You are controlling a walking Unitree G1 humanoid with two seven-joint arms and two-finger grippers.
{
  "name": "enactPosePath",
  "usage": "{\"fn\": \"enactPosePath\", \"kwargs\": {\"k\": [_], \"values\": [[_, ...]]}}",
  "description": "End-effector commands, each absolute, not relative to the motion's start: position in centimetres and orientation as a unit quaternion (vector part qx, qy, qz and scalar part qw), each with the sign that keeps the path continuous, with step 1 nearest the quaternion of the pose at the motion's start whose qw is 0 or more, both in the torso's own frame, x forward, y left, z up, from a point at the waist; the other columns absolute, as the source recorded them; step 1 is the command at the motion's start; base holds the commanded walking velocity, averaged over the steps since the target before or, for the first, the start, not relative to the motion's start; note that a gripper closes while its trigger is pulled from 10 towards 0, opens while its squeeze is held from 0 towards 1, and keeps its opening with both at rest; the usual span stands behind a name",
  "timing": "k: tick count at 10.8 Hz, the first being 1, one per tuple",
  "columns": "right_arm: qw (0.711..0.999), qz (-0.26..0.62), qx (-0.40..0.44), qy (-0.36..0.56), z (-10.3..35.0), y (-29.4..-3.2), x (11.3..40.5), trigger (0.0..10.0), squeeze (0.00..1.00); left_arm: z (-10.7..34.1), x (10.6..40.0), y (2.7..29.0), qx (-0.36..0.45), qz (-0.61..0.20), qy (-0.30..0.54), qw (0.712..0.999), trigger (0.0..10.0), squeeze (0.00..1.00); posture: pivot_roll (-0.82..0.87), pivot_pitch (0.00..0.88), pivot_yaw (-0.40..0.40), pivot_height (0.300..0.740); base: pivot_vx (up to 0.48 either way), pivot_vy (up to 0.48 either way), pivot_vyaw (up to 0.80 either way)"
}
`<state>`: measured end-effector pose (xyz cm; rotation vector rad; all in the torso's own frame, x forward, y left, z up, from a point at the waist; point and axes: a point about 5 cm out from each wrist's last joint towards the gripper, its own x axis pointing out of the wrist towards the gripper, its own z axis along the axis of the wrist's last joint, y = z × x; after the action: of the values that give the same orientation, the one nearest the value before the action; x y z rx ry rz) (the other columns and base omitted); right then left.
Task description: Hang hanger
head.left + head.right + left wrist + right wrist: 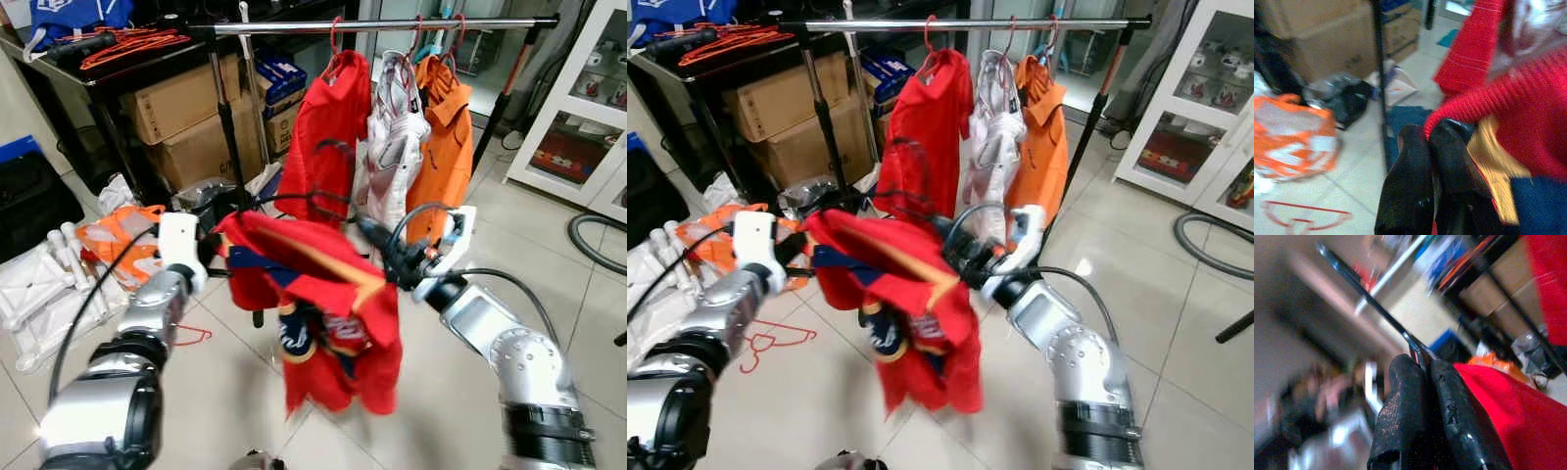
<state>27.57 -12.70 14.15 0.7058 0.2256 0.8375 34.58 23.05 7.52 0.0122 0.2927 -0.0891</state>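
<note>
Below rail (pixel 392 25) — red garment (pixel 323 294) between pinched left jaws, black hanger between pinched right jaws

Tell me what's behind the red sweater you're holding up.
Behind the red sweater stands the clothes rail with a red garment, a white one and an orange one. Their lower hems and the floor beneath are covered.

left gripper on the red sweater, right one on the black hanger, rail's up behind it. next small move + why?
Probably lift both arms and carry the red sweater up toward the rail. The left gripper is shut on it and the right gripper on the black hanger, well below the rail, which has open bar left of the hung red shirt.
</note>
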Motion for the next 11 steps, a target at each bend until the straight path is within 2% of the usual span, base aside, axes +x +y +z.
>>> {"fn": "enactPosePath", "kwargs": {"k": [1,3,5,7,8,9,10,11], "values": [[0.844,0.443,0.298,0.051,16.3,-13.2,27.0,0.0,0.00,8.4,34.2,26.4,0.032,0.023,0.144,0.989,0.0,0.00,-0.12,0.000,0.044,0.740,0.000,0.000,0.00],[0.870,0.434,0.201,0.119,13.0,-14.6,26.2,0.0,0.00,13.4,35.6,29.0,0.072,0.052,0.057,0.994,0.0,0.00,-0.12,0.000,0.040,0.740,0.000,0.000,0.00],[0.872,0.421,0.223,0.116,12.7,-15.1,26.3,0.0,0.00,15.2,35.6,30.6,0.086,0.069,0.040,0.993,0.0,0.00,-0.11,0.000,0.042,0.740,0.000,0.000,0.00],[0.882,0.422,0.111,0.179,9.7,-16.9,25.2,0.0,0.00,17.5,34.7,34.0,0.114,0.114,0.025,0.987,0.0,0.00,-0.11,0.000,0.035,0.740,0.000,0.000,0.00],[0.890,0.403,0.090,0.191,8.6,-17.7,25.2,0.0,0.00,18.9,34.9,34.4,0.120,0.114,0.006,0.986,0.0,0.00,-0.11,0.000,0.031,0.740,0.000,0.000,0.00],[0.897,0.391,0.056,0.199,7.8,-17.9,25.4,0.0,0.00,19.2,35.4,33.5,0.115,0.089,-0.005,0.989,0.0,0.00,-0.10,0.000,0.030,0.740,0.000,0.000,0.00],[0.900,0.386,0.064,0.194,7.5,-17.4,25.7,0.0,0.00,19.1,35.9,32.4,0.115,0.068,-0.009,0.991,0.0,0.00,-0.10,0.000,0.030,0.740,0.000,0.000,0.00],[0.901,0.380,0.104,0.179,7.4,-17.0,25.9,0.0,0.00,18.8,35.8,32.8,0.105,0.088,-0.003,0.991,0.0,0.00,-0.10,0.000,0.032,0.740,0.000,0.000,0.00]]}}
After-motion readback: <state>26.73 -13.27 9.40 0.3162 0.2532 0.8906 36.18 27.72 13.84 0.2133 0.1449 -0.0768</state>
